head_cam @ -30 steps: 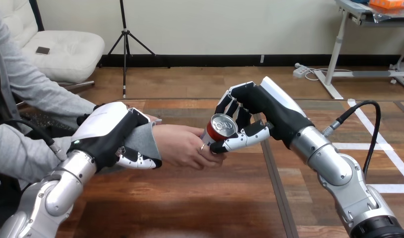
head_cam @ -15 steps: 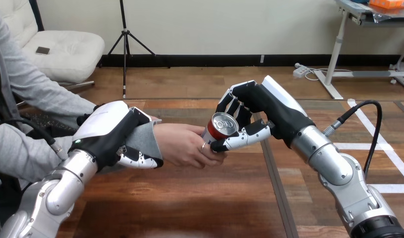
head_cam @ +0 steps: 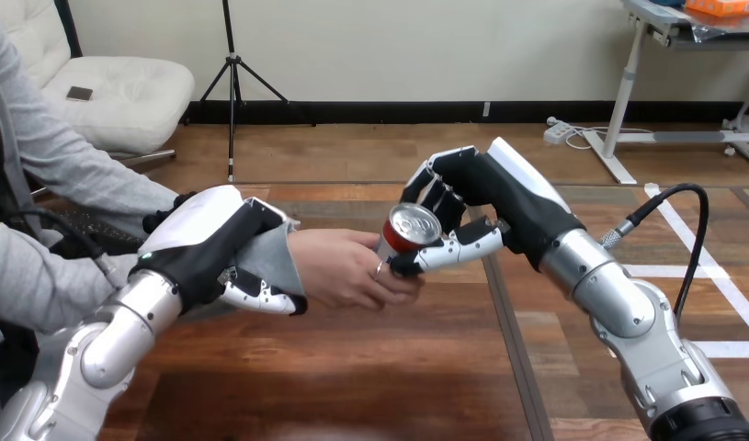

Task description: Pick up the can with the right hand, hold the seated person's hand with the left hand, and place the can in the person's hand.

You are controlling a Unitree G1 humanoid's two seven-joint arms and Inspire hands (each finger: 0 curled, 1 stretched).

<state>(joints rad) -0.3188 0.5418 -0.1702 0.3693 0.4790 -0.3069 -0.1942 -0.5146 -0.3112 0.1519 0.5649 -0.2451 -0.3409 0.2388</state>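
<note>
In the head view, the robot's left hand point(head_cam: 205, 237) comes in from the lower left and sits over the person's wrist, its white back turned up. Its fingers point(head_cam: 260, 294) are curled round the far side of the grey sleeve point(head_cam: 271, 257) and its thumb is at the near side, so the hand has hold of the wrist. The person's hand point(head_cam: 338, 271) reaches out from that sleeve toward the right, held above the wooden table point(head_cam: 352, 367) near its middle. The can point(head_cam: 409, 230), red with a silver top, is at the tips of the person's fingers and touches them. It is tilted, with its top turned toward the camera. The robot's right hand point(head_cam: 499, 197) reaches in from the lower right and grips the can. Its fingers are bent round the far side of the can and its thumb point(head_cam: 448, 253) lies across the near side, low on the can and just beside the person's fingertips. Both the right hand and the person's hand are on the can, which is up off the table.
</note>
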